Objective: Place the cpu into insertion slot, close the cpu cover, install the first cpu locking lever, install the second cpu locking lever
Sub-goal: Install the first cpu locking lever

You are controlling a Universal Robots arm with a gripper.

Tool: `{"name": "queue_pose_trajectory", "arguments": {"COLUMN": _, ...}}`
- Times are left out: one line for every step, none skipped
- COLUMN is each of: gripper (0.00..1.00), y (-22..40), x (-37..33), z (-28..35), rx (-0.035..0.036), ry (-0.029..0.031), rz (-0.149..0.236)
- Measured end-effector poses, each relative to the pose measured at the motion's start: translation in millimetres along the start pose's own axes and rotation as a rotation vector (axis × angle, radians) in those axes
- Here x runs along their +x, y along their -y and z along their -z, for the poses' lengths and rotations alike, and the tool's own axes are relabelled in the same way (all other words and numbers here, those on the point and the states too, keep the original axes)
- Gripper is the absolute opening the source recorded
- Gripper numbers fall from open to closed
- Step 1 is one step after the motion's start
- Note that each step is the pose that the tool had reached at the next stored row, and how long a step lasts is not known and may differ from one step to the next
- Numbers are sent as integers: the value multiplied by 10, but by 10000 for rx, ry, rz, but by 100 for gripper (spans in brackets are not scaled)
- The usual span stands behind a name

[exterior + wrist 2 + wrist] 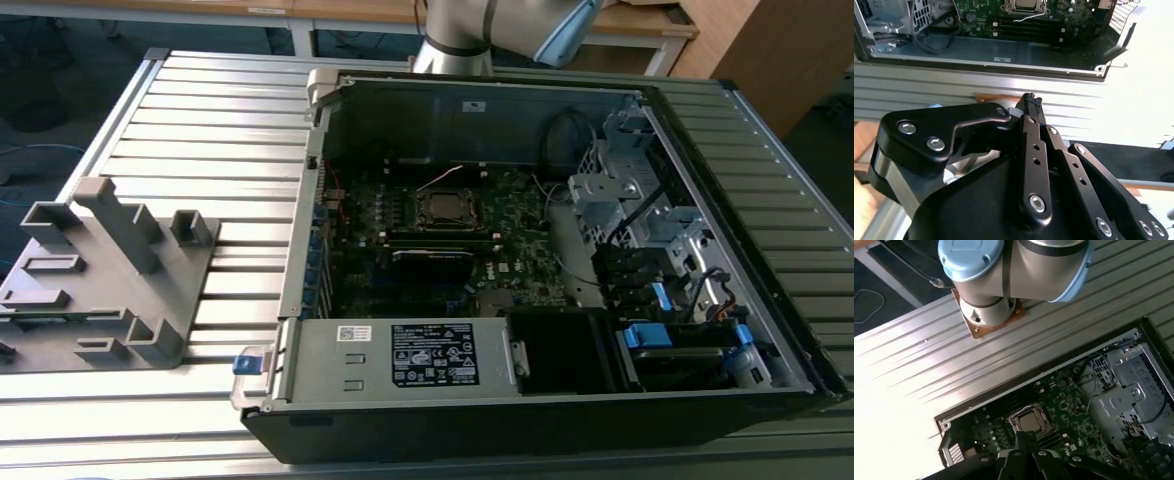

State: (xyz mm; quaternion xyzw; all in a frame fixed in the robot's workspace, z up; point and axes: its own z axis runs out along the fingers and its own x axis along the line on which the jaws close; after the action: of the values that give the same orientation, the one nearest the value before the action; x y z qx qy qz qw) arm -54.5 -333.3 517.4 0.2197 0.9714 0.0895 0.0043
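The cpu [1030, 422] is a grey-brown square lying in the insertion slot [445, 208] on the green-black motherboard [523, 240]. The silver cpu cover [1019, 416] frames the chip and looks flat over it. I cannot make out how the locking levers stand. My gripper [1023, 436] hangs well above the open computer case, its black fingers [1033, 100] pressed together with nothing between them. In the first wrist view its tips sit just beside the socket. The socket [1026, 5] also appears in the second wrist view.
The case [307, 200] lies open on a slatted metal table [200, 120]. A labelled grey power-supply box [400, 355] fills its near end, with drive cages [634, 190] at the exterior view's right. A grey fixture [107, 270] stands at the left. The arm's base [989, 315] is bolted beyond the case.
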Motion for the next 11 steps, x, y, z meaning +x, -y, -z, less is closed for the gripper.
{"name": "queue_pose_trajectory", "arguments": {"gripper": 11, "y": 1, "x": -2, "z": -11, "rx": 5, "ry": -23, "rz": 129}}
{"name": "queue_pose_trajectory", "arguments": {"gripper": 11, "y": 3, "x": -4, "z": -23, "rx": 9, "ry": -45, "rz": 259}}
{"name": "queue_pose_trajectory", "arguments": {"gripper": 11, "y": 4, "x": -6, "z": -36, "rx": 14, "ry": -69, "rz": 389}}
{"name": "queue_pose_trajectory", "arguments": {"gripper": 11, "y": 6, "x": -8, "z": -49, "rx": 20, "ry": -93, "rz": 525}}
{"name": "queue_pose_trajectory", "arguments": {"gripper": 11, "y": 7, "x": -11, "z": -63, "rx": 25, "ry": -115, "rz": 651}}
{"name": "queue_pose_trajectory", "arguments": {"gripper": 11, "y": 8, "x": -14, "z": -77, "rx": 28, "ry": -137, "rz": 780}}
{"name": "queue_pose_trajectory", "arguments": {"gripper": 11, "y": 10, "x": -17, "z": -94, "rx": 32, "ry": -164, "rz": 927}}
{"name": "queue_pose_trajectory", "arguments": {"gripper": 11, "y": 12, "x": -20, "z": -109, "rx": 37, "ry": -187, "rz": 1059}}
{"name": "queue_pose_trajectory", "arguments": {"gripper": 11, "y": 13, "x": -23, "z": -125, "rx": 41, "ry": -211, "rz": 1194}}
{"name": "queue_pose_trajectory", "arguments": {"gripper": 11, "y": 15, "x": -26, "z": -140, "rx": 46, "ry": -235, "rz": 1329}}
{"name": "queue_pose_trajectory", "arguments": {"gripper": 11, "y": 17, "x": -29, "z": -156, "rx": 51, "ry": -259, "rz": 1462}}
